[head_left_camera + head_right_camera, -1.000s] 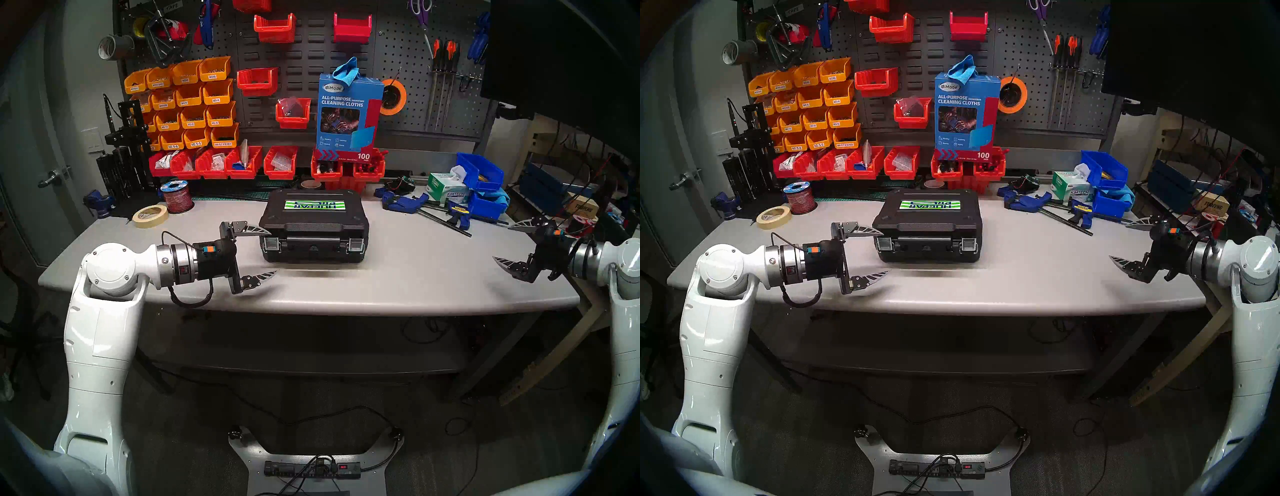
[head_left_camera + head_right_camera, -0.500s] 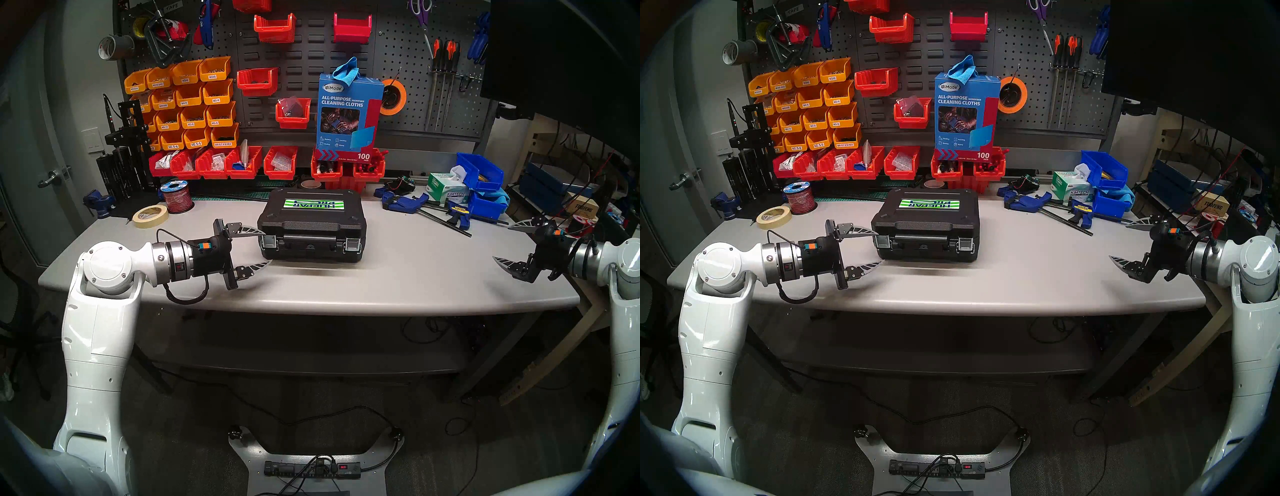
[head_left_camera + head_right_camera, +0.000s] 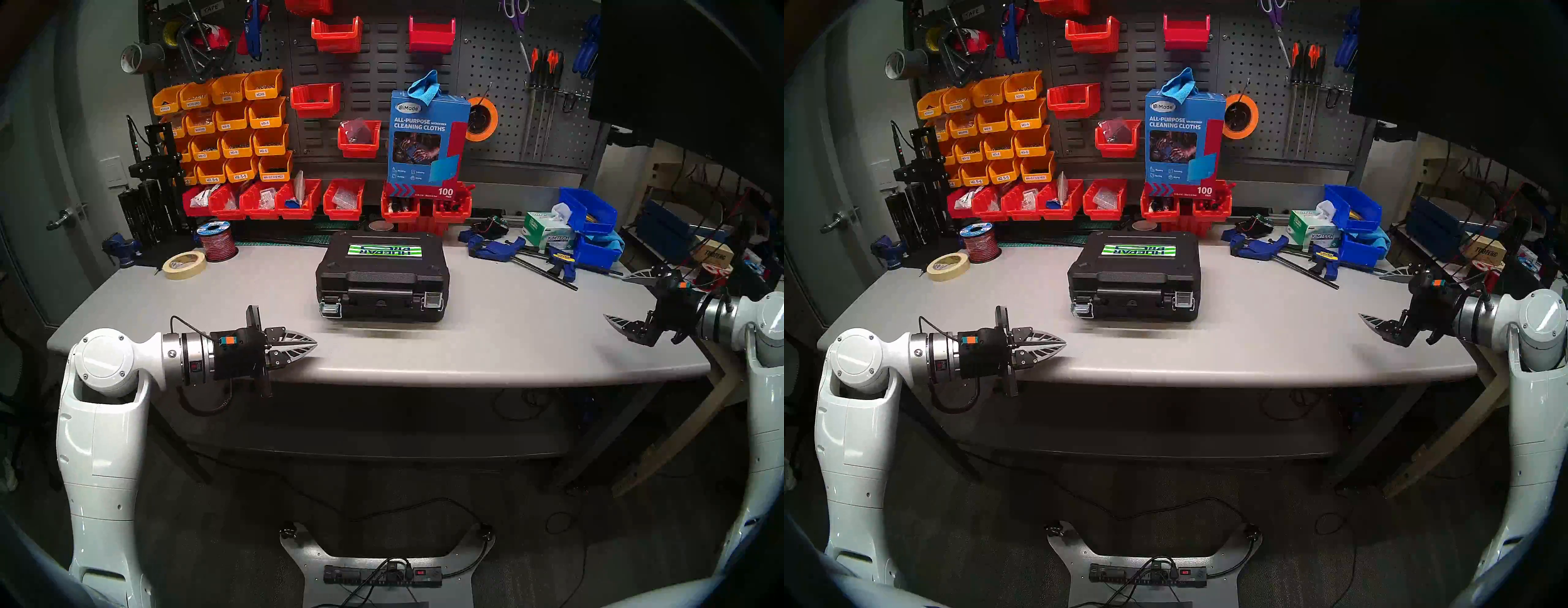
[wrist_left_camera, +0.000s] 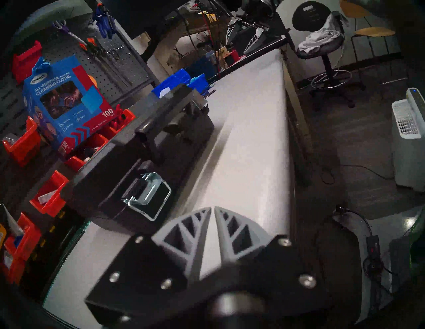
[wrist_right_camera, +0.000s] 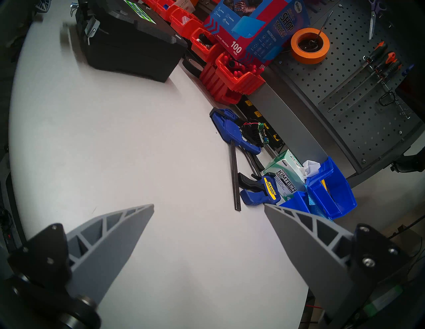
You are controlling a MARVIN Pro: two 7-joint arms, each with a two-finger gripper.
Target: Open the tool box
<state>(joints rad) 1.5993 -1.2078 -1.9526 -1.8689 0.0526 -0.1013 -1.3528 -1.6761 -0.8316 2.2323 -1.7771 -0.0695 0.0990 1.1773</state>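
The grey table (image 3: 488, 339) carries the tool box (image 3: 382, 271) at its centre, lid down, its left-hand latch (image 3: 331, 306) flipped outward. The left gripper (image 3: 315, 346), fingers together and empty, sits near the front edge, apart from the box. The right gripper (image 3: 613, 297), fingers spread wide and empty, hangs at the table's right end.

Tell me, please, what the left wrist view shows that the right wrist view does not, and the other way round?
Only the left wrist view shows up close the left gripper, its fingers together and empty, and the tool box's near latch flipped open. Only the right wrist view shows the right gripper up close, fingers wide apart, and the blue clamps beside the tissue box. Both show the black tool box with its lid down, the grey table and the cleaning cloths box.
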